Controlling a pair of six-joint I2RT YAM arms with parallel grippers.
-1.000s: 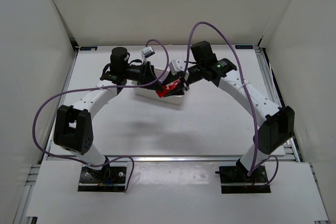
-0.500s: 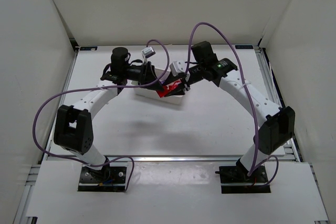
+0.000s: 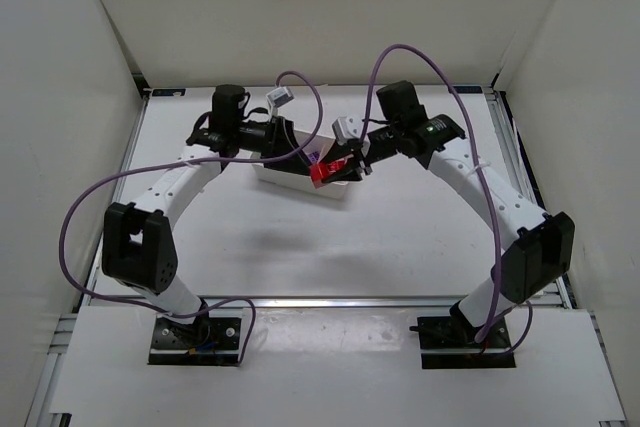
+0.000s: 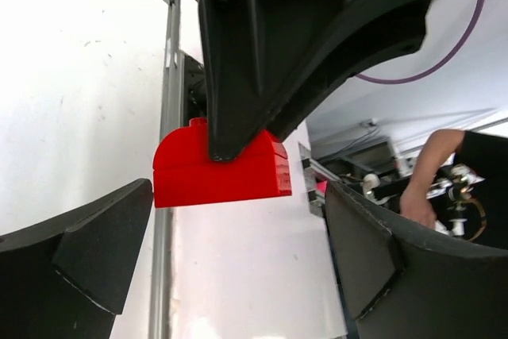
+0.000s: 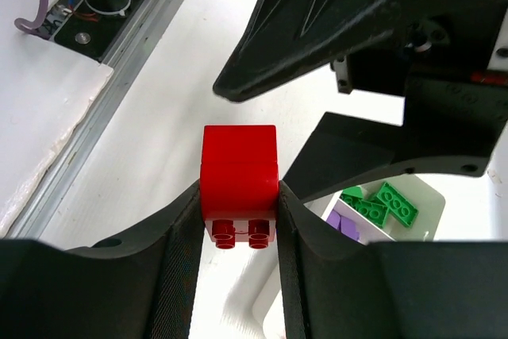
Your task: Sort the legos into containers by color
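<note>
Right gripper [image 5: 238, 200] is clamping a red brick [image 5: 238, 160] between both fingers, smooth side facing the wrist camera, and is holding it in the air at the right end of the white tray [image 3: 285, 178]. Left gripper [image 4: 230, 267] is hovering just beside the brick, fingers spread wide and gripping nothing. Green bricks [image 5: 390, 202] and a purple brick [image 5: 347, 225] are lying side by side in the tray; which compartment cannot be told.
</note>
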